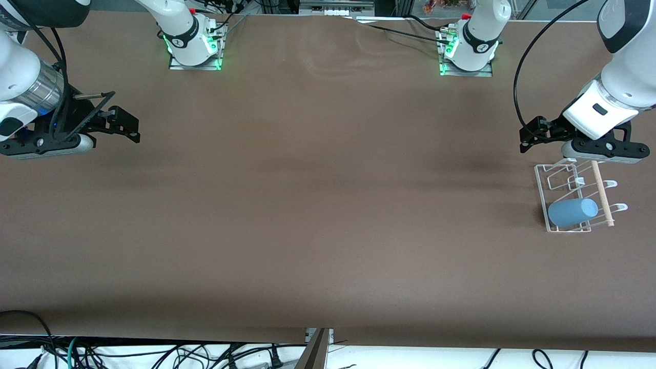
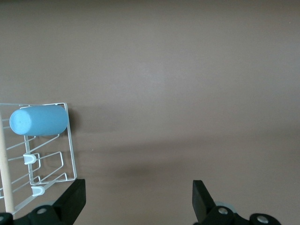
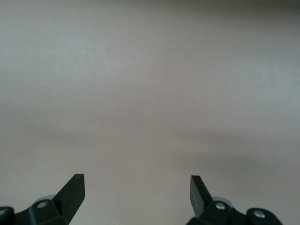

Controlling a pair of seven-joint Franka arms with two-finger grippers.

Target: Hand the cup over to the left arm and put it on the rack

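Observation:
The light-blue cup (image 1: 573,212) (image 2: 38,120) lies on its side on the white wire rack (image 1: 566,230) (image 2: 71,140), at the left arm's end of the table. A light wooden dowel (image 1: 602,193) (image 2: 5,178) runs across the rack beside the cup. My left gripper (image 1: 530,136) (image 2: 139,192) hangs open over bare table just next to the rack, with nothing between its fingers. Over the right arm's end of the table, my right gripper (image 1: 128,125) (image 3: 137,185) is open too, with only brown tabletop under it.
The two arm bases (image 1: 195,48) (image 1: 467,54) glow green along the table edge farthest from the front camera. Loose cables (image 1: 154,356) lie below the table's front edge. A wide stretch of brown tabletop (image 1: 328,205) separates the grippers.

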